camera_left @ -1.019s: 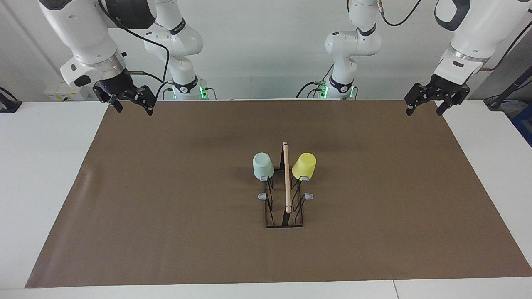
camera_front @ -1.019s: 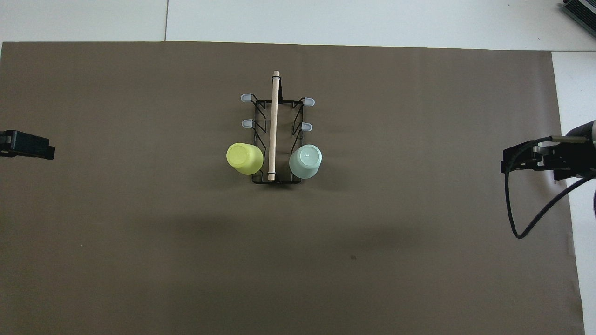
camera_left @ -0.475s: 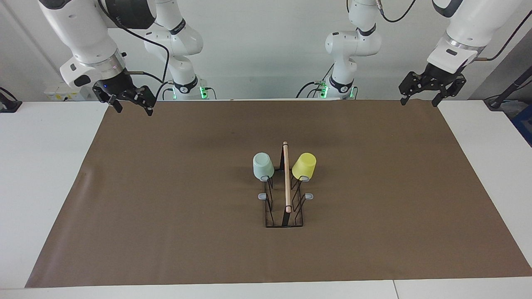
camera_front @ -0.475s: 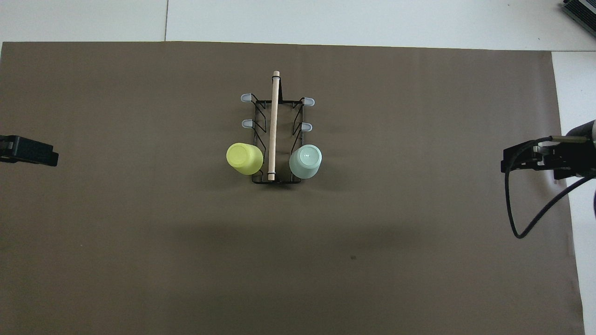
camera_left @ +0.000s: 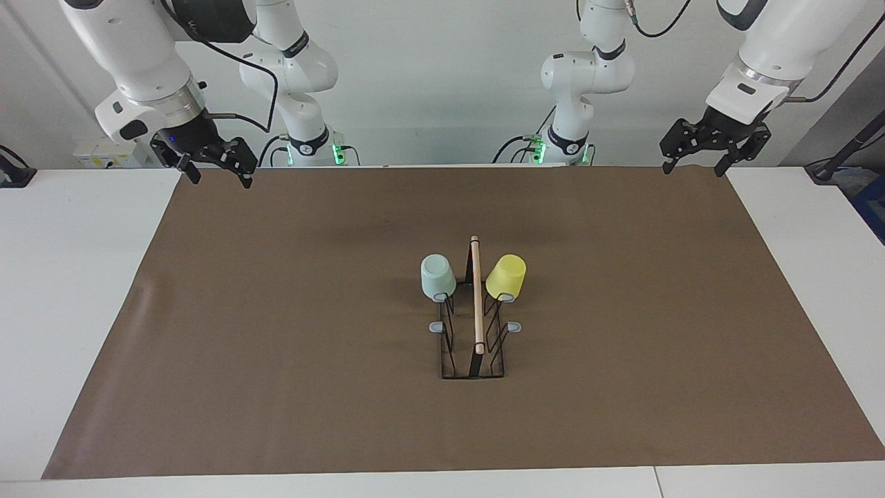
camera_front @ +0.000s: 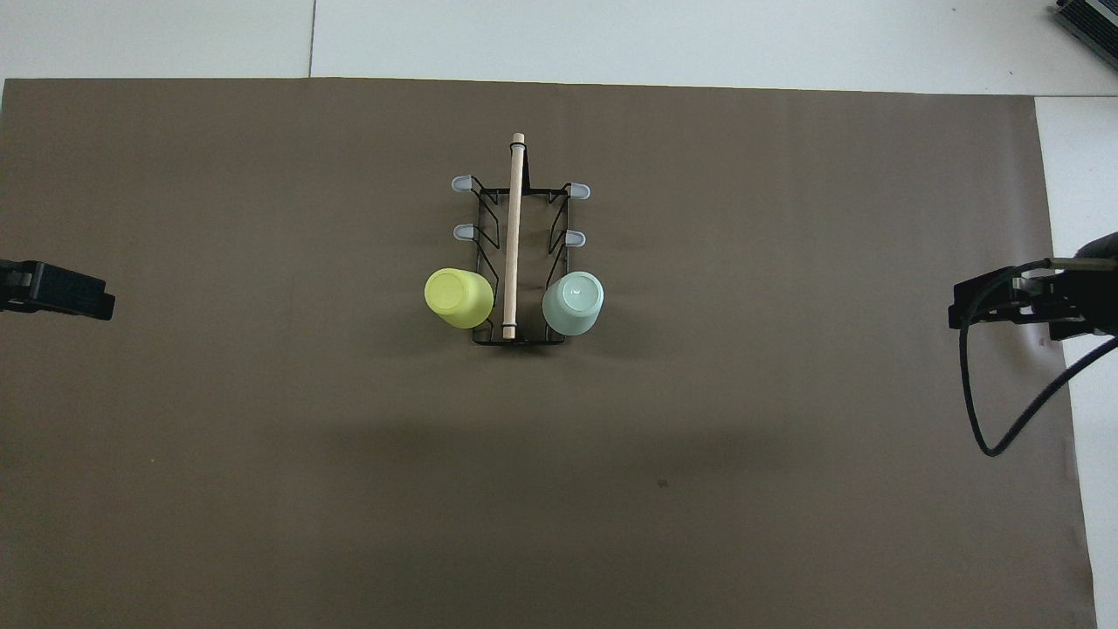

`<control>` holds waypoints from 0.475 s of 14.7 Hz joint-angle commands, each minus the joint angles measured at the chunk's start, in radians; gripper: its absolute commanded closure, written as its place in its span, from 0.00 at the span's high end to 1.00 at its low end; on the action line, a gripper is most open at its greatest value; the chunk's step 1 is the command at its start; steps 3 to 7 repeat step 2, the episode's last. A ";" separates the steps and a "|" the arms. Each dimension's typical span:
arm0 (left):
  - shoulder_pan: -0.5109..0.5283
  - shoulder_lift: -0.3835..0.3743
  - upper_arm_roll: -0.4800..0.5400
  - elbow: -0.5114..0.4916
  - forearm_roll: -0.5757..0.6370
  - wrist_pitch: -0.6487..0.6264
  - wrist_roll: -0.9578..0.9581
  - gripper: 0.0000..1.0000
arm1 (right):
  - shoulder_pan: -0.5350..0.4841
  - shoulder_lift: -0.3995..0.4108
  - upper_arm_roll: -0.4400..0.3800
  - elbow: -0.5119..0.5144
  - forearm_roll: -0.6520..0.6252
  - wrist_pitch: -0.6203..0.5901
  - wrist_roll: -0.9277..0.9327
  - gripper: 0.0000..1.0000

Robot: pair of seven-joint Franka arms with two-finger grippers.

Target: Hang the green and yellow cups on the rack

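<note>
The black wire rack [camera_left: 473, 325] [camera_front: 517, 253] with a wooden rod on top stands mid-mat. The mint green cup [camera_left: 438, 277] [camera_front: 573, 302] hangs upside down on the prong nearest the robots on the side toward the right arm's end. The yellow cup [camera_left: 506, 277] [camera_front: 458, 298] hangs upside down on the matching prong toward the left arm's end. My left gripper [camera_left: 693, 166] [camera_front: 52, 290] is open and empty, raised over the mat's edge at the left arm's end. My right gripper [camera_left: 220, 176] [camera_front: 1004, 306] is open and empty, raised over the mat's edge at the right arm's end.
A brown mat [camera_left: 276, 311] covers most of the white table [camera_left: 76, 277]. Several grey-tipped prongs [camera_left: 437, 326] on the rack carry nothing. A black cable [camera_front: 987, 419] loops down from the right arm.
The left gripper has risen and drawn back toward its base. The right gripper has lifted slightly. The cups and the rack have not moved.
</note>
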 commanded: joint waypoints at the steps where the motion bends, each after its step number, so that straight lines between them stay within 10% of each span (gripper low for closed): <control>1: 0.013 -0.025 -0.006 -0.030 -0.003 -0.002 0.014 1.00 | -0.011 0.009 0.001 0.021 0.022 -0.019 -0.022 1.00; 7: 0.013 -0.026 -0.006 -0.037 -0.003 0.002 0.016 1.00 | -0.010 0.008 0.003 0.027 0.028 -0.020 -0.020 1.00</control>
